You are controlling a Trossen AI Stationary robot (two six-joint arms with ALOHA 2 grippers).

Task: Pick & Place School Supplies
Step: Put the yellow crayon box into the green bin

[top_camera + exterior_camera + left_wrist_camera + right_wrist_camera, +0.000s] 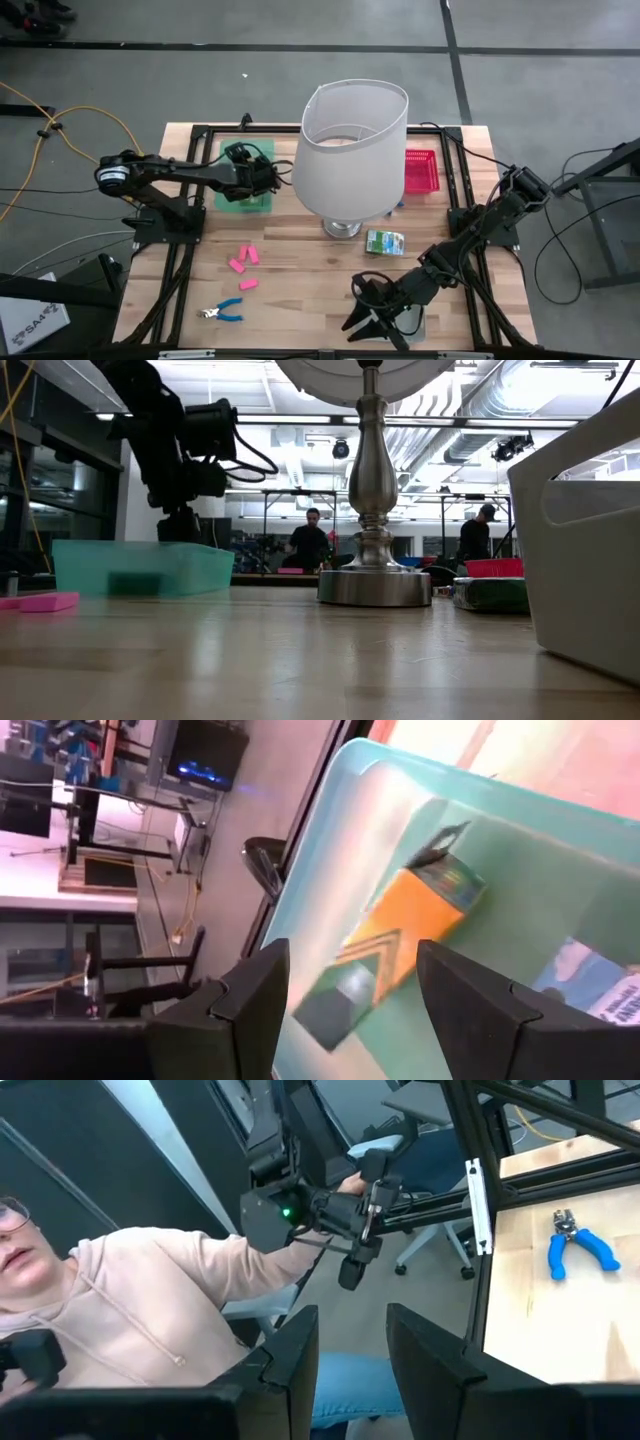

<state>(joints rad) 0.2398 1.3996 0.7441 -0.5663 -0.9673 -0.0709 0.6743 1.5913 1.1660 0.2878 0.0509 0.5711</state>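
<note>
From above, we are seeing the left end effector (262,178) hanging over the green tray (243,197) at the far left of the counter (300,280), while the red tray (421,171) is sitting at the far right, partly hidden behind the big white lampshade (352,150) that is blocking the middle. Four pink erasers (244,262) are lying loose on the wood, well apart from the blue-handled pliers (222,312) near the front edge, and a green printed box (385,242) is resting just beside the lamp base. The right end effector (378,318) is hovering at the front edge next to a grey bin (414,325). At counter level, we are looking past the metal lamp base (374,586) to the green tray (140,567) with a dark item dimly showing through its wall, a pink eraser (45,601) at the left, and the printed box (492,593) in front of the red tray (494,567); two people are standing far behind. From the left wrist, we are seeing the fingers (470,1010) half open and empty above the green tray (330,840), where an orange crayon pack (400,930) and a blue printed item (600,985) are lying. From the right wrist, the fingers (425,1355) are standing partly apart, holding nothing, with a person in a pink hoodie (130,1300) beyond the counter edge and the pliers (578,1247) lying on the wood.
</note>
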